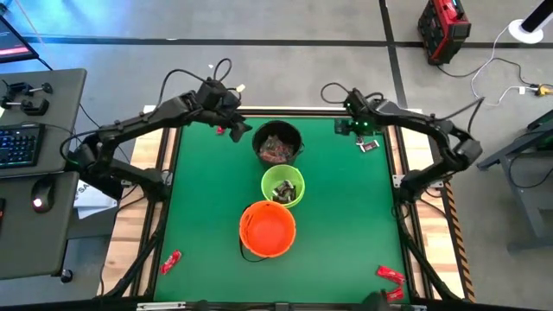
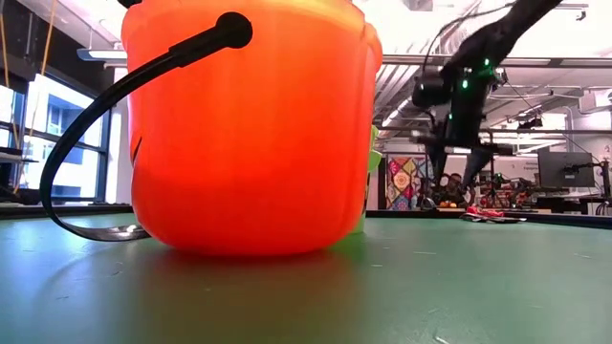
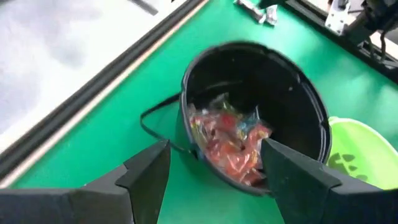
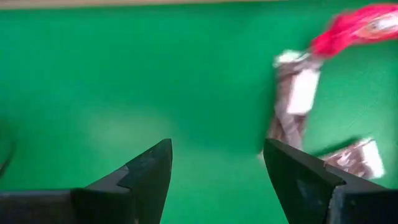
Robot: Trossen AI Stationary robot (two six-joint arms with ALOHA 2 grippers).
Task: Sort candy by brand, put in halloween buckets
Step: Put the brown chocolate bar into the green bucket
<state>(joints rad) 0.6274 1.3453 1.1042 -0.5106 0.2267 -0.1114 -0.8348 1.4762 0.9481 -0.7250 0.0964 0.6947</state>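
Your candy is split between pails and worktop. The black bucket [image 1: 278, 142] sits toward the far edge of the green worktop [image 1: 207, 207] and holds a heap of red-wrapped pieces [image 3: 230, 143], seen clearly from the left wrist. Just nearer you is the lime green bucket [image 1: 283, 186], with a few pieces [image 1: 282, 190] inside; nearest is the orange bucket [image 1: 267, 229], whose contents you cannot make out from above. The three pails stand in a tight line, each just beside the next. In the low view the orange pail fills most of the picture, its black handle [image 2: 115, 105] drooping to the worktop.

Loose candy remains on the worktop: one red piece [image 1: 170, 260] near the front left corner, red pieces [image 1: 390, 275] near the front right corner, and a small cluster [image 1: 368, 145] at the far right, which the right wrist shows as a red wrapper [image 4: 354, 28] beside brown-and-white ones [image 4: 295, 102].

Your left claw [image 3: 214, 162] hovers just off the left side of the black bucket, fingers spread, nothing between them. Your right claw [image 4: 217, 165] hangs above bare green just beside the far-right cluster, fingers also spread and empty.

Beyond the worktop's left side you have a desk with a keyboard [image 1: 19, 145] and mouse [image 1: 39, 200].
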